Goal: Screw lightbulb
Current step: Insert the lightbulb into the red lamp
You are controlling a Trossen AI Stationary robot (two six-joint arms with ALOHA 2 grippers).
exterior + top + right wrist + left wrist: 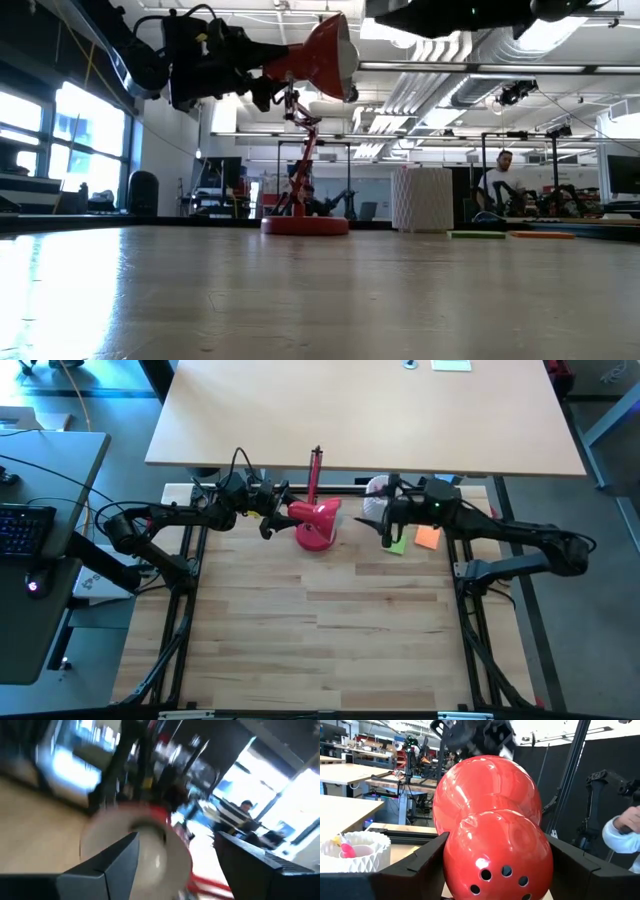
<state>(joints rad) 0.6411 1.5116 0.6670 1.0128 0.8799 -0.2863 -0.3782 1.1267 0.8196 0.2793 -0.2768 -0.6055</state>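
Note:
A red desk lamp stands on its round base [318, 541] at the far middle of the table, and its shade [318, 514] is raised on the jointed arm [300, 150]. My left gripper [268, 518] holds the shade from the left. My right gripper [380, 520] is open and empty just right of the shade's mouth, facing it. In the blurred right wrist view the shade's white inside [145, 847] shows with a rounded white shape in it. I cannot tell whether that shape is the lightbulb. My left gripper pinches the shade's narrow rear cap, the part with the vent holes [500, 870], between its two fingers [422, 865], one on each side. The fingers come level from the table's left. The shade is held high above the table, its mouth toward the right arm.
A white perforated pen cup [420, 198] stands at the far edge right of the lamp, under the right arm. A green note [397, 546] and an orange note [427, 538] lie beside it. A person's hand [625, 827] shows beyond the table. The near half of the table is bare wood.

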